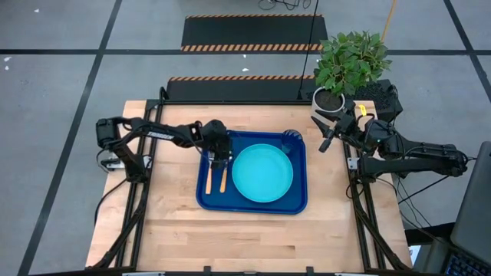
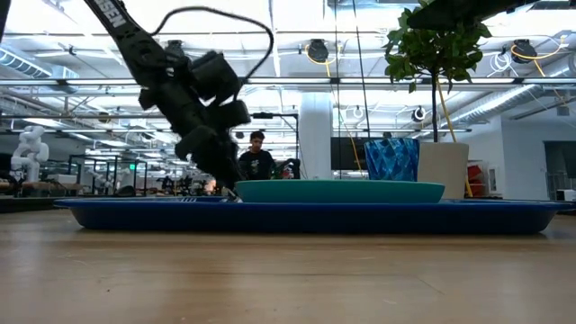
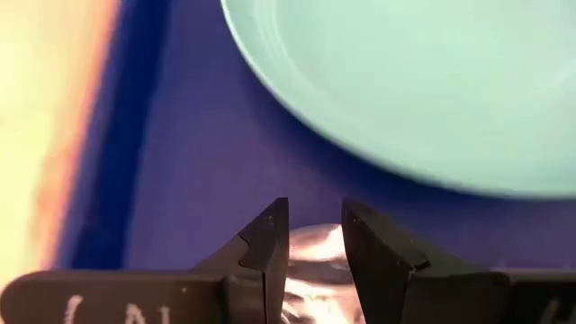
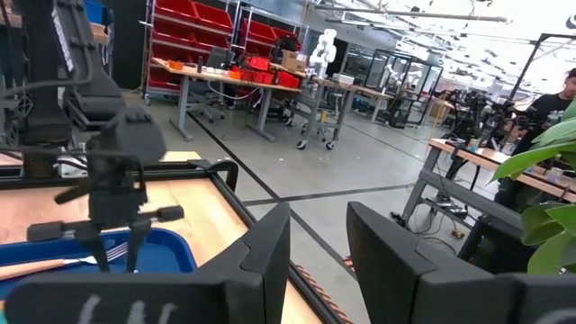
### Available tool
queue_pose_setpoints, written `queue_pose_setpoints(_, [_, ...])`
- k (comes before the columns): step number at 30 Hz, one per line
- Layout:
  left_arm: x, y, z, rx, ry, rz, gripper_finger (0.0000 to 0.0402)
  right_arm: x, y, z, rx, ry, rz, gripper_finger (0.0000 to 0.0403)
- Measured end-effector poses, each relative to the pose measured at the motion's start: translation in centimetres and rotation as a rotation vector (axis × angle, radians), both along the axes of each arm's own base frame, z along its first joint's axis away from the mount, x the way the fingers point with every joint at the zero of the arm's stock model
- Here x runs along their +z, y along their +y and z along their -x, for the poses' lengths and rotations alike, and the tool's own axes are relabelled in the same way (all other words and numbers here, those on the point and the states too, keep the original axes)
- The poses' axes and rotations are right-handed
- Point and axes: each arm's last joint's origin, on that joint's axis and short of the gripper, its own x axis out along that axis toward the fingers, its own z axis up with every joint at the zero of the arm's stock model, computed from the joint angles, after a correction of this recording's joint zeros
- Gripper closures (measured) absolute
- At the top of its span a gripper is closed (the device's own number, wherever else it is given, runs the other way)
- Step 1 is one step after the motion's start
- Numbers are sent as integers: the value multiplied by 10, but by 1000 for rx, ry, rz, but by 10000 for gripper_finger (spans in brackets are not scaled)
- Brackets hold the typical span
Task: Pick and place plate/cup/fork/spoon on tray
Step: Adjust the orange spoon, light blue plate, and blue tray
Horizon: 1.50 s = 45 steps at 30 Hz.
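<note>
The dark blue tray [image 1: 299, 203] lies mid-table. On it rest the turquoise plate [image 1: 262, 173] and, in the far right corner, the dark blue cup [image 1: 291, 139]. At the tray's left the fork [image 1: 209, 181] lies flat, its orange handle toward the near edge. Beside it is the spoon [image 1: 223, 181], whose silver end is under my left gripper [image 1: 221, 159], which reaches low into the tray [image 2: 231, 192]. My right gripper [image 1: 326, 136] hangs raised at the table's right edge, narrowly open [image 4: 318, 211] with nothing between its fingers. My left gripper has the spoon's silver bowl end [image 3: 315, 263] between its two fingers, which stand narrowly apart. The fingers slant down into the tray from the table's left side. The orange handle [image 1: 223, 184] points toward the near edge, low over the tray floor; I cannot tell whether it rests there.
A leafy plant in a white pot [image 1: 331, 98] stands at the far right corner, close to my right arm. Bare wood [image 1: 245, 238] stretches between the tray and the near edge. A person [image 2: 258, 155] shows far off in the room behind.
</note>
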Motion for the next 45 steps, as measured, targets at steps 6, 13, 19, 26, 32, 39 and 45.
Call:
queue_pose_setpoints(6, [-25, 12, -3, 9, 31, 43, 296, -1, 0, -1, 0, 5, -1, 296])
queue_pose_setpoints(13, [-13, 10, -6, -1, -35, 20, 296, -1, -1, -3, -3, 15, 4, 296])
queue_pose_setpoints(19, [-3, 7, -1, 10, -24, 34, 296, -2, -4, -4, -25, 26, 14, 296])
queue_pose_setpoints(26, [7, -9, 2, 54, 6, 124, 296, -2, -4, -5, -29, 33, 16, 296])
queue_pose_setpoints(32, [5, -37, -3, 27, 44, 109, 296, -2, -4, -5, -28, 34, 17, 296])
queue_pose_setpoints(39, [1, -48, 0, 83, 128, 75, 316, -2, -4, -5, -28, 34, 17, 296])
queue_pose_setpoints(45, [0, -51, -1, 83, 131, 85, 393, -2, -4, -5, -28, 32, 15, 296])
